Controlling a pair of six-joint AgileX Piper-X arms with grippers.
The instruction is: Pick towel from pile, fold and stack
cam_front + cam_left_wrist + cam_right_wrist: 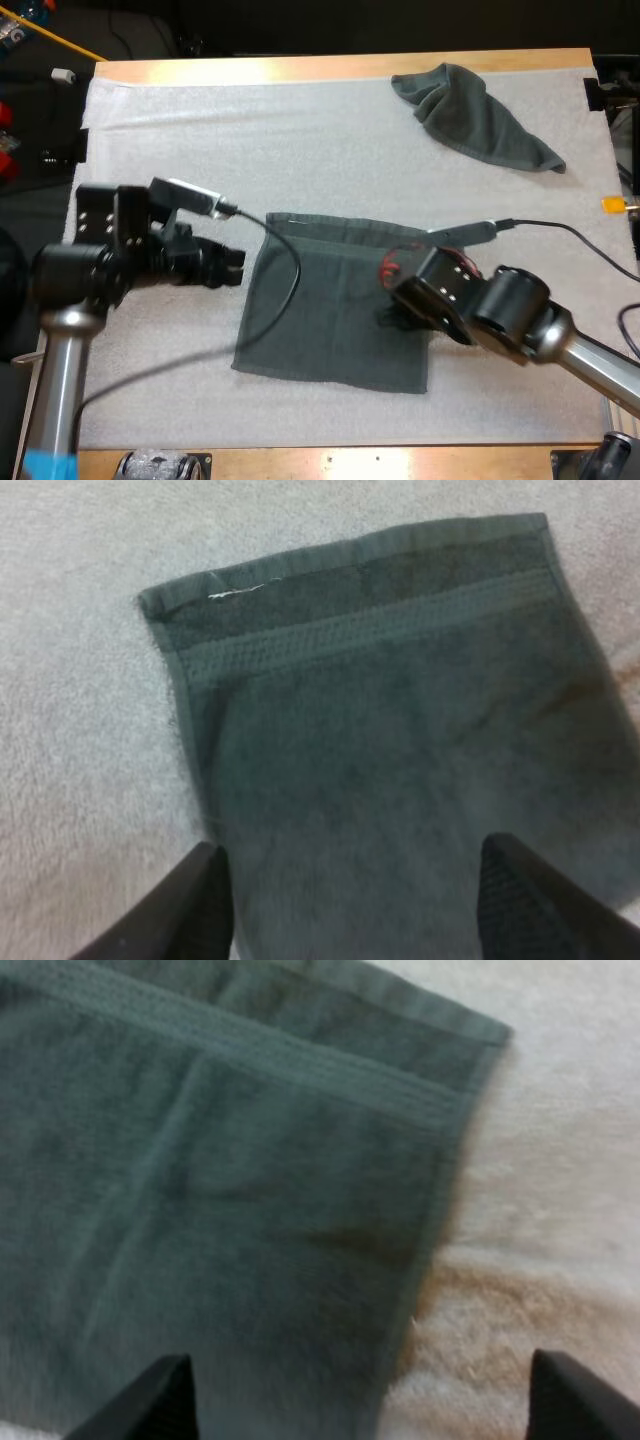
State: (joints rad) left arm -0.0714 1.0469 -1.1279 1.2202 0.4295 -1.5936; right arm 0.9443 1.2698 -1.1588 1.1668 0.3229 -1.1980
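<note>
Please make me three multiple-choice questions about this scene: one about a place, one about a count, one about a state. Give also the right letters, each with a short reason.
1. Where on the mat does the crumpled towel lie?
A. near the far right corner
B. near the near left corner
C. in the middle

2. How many towels are on the mat?
A. one
B. two
C. four

3. The left gripper is:
A. open
B. shut on a towel
C. shut on nothing

Answers:
1 A: the high view shows it by the mat's far right corner.
2 B: there are the crumpled towel and the flat towel spread in the middle.
3 A: its fingers stand apart over the flat towel.
</note>
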